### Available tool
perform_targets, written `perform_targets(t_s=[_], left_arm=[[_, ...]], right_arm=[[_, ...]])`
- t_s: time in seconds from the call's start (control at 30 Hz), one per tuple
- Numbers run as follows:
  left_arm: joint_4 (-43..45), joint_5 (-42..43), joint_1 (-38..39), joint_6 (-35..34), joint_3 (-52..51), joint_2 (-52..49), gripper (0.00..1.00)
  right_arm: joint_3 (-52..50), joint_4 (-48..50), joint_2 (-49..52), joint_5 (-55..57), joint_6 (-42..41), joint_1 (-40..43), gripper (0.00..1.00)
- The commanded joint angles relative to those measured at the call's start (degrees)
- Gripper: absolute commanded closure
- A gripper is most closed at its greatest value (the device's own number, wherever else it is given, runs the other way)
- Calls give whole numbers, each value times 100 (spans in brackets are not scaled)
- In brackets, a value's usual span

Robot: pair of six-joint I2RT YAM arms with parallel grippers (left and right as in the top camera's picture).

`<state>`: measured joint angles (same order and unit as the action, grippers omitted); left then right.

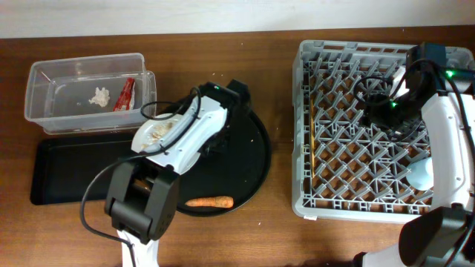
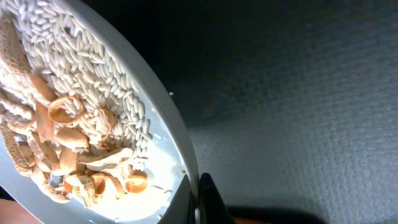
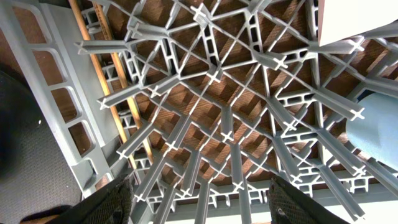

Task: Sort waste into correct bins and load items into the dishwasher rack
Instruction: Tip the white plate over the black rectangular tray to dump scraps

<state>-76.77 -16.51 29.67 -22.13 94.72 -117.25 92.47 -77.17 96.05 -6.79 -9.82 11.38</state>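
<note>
My left gripper (image 2: 198, 194) is shut on the rim of the round grey plate (image 2: 158, 163), which carries rice and beige food scraps (image 2: 62, 134). In the overhead view the plate (image 1: 145, 141) hangs over the left edge of the round tray, near the flat black tray (image 1: 67, 170). The carrot (image 1: 209, 201) lies at the round tray's front. The clear tub (image 1: 44, 74) holds the tissue (image 1: 99, 96) and red wrapper (image 1: 124, 94). My right gripper (image 3: 202, 205) is open and empty above the dishwasher rack (image 1: 306, 133). The rack holds the chopsticks (image 3: 107, 74), the light-blue cup (image 3: 376, 127) and a flat, square-cornered white item (image 3: 357, 18).
The large round black tray (image 1: 252, 159) sits between the bins and the rack. My left arm (image 1: 148, 193) crosses over it from the front. The rack's upright pegs (image 3: 217, 118) stand close below my right gripper. Brown table (image 1: 282, 237) shows around everything.
</note>
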Motion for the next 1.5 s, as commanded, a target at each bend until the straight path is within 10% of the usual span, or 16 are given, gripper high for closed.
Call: perform_targets(t_s=[0.0, 0.53, 0.9, 1.47], left_arm=[[-92, 157, -459, -140, 149, 304, 100], [260, 2876, -3467, 1853, 87, 1141, 100], [284, 6585, -5466, 3930, -391, 1141, 100], [-542, 8727, -6789, 3998, -393, 1143, 100]], right_arm=[[72, -11, -107, -9, 85, -4, 31], [72, -24, -107, -7, 107, -4, 31], [72, -24, -107, 125, 105, -4, 31], [72, -22, -107, 144, 105, -4, 31]])
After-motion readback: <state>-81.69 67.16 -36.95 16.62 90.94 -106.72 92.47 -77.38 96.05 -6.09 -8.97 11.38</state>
